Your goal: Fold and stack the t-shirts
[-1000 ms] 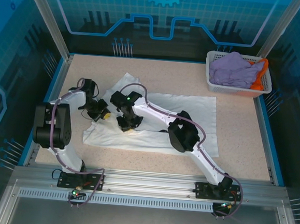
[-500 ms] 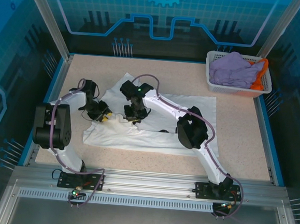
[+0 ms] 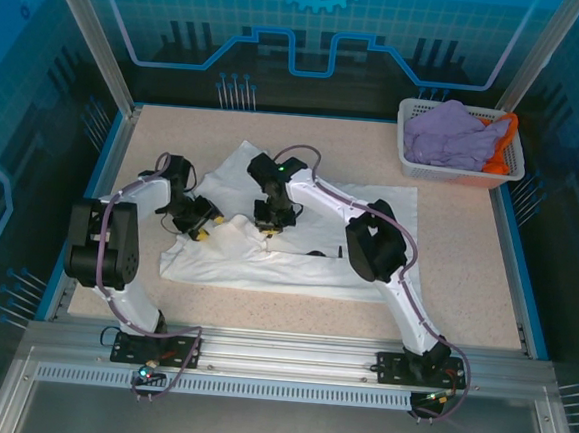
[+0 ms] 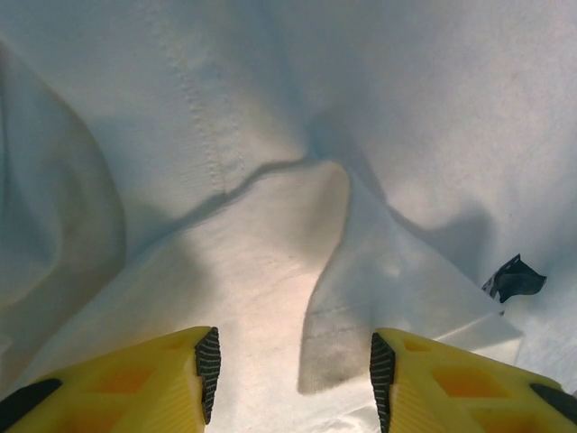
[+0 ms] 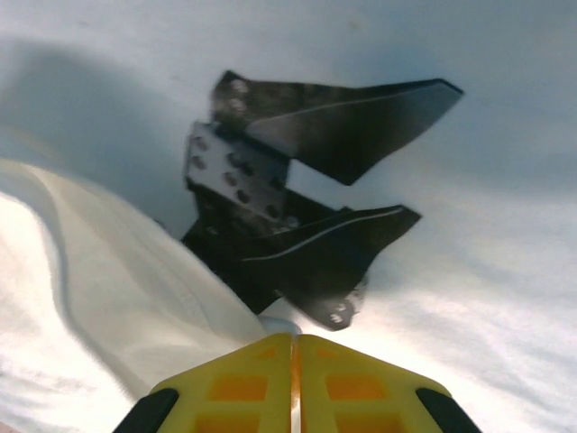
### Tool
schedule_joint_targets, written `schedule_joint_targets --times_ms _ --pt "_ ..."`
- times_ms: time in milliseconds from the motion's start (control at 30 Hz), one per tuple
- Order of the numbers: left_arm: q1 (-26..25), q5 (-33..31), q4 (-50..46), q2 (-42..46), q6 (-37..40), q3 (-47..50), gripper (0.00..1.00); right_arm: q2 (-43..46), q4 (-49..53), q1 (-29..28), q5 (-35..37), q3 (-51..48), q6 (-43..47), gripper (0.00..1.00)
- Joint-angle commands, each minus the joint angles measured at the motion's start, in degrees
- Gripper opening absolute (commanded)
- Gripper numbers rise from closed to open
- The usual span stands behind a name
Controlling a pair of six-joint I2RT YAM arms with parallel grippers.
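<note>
Folding shirt 1 of the lot: the white t-shirt (image 3: 236, 262) lies mid-table. The left gripper (image 4: 293, 361) stands spread above a rumpled fold; the right gripper (image 5: 295, 350) is pressed together, seemingly pinching cloth. Next, that fold wants carrying across and laying flat

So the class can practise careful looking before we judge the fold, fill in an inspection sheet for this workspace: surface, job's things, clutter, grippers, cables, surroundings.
surface: speckled table, bare around the shirt.
job's things: white shirt spread mid-table, its left part rumpled and folded over; lavender shirt and orange shirt bunched in the basket at the far right corner.
clutter: nothing seen.
grippers: left gripper open just over the white shirt; right gripper shut, at a raised fold beside the black print.
cables: a cable loops along each arm; no snag seen.
surroundings: blue-lit walls, metal rail along the near edge.
</note>
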State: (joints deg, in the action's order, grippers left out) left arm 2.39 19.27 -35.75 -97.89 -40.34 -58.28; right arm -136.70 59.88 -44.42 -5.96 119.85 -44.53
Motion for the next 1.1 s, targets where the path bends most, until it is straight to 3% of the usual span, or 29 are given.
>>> schedule_joint_targets --times_ms 0,400,533,733,1067 --pt "-0.24 -0.04 -0.77 -0.53 -0.03 -0.41 0.51 -0.37 -0.19 0.78 -1.95 -1.02 -1.73 0.09" --pt "-0.37 4.84 3.01 -5.36 -4.06 -5.04 0.48 -0.14 -0.22 0.74 -2.39 -0.94 -1.46 0.10" --pt "-0.35 4.71 3.36 -6.64 -4.61 -6.38 0.34 0.03 0.11 0.79 -2.37 -0.85 -1.52 0.10" --pt "-0.22 3.57 2.61 -8.26 -4.01 -8.74 0.03 -0.08 1.46 1.09 -2.26 -0.15 -2.32 0.11" --pt "0.64 0.58 0.34 -10.49 -3.34 -13.57 0.00 0.89 2.52 3.20 -2.66 -0.56 -7.16 0.16"
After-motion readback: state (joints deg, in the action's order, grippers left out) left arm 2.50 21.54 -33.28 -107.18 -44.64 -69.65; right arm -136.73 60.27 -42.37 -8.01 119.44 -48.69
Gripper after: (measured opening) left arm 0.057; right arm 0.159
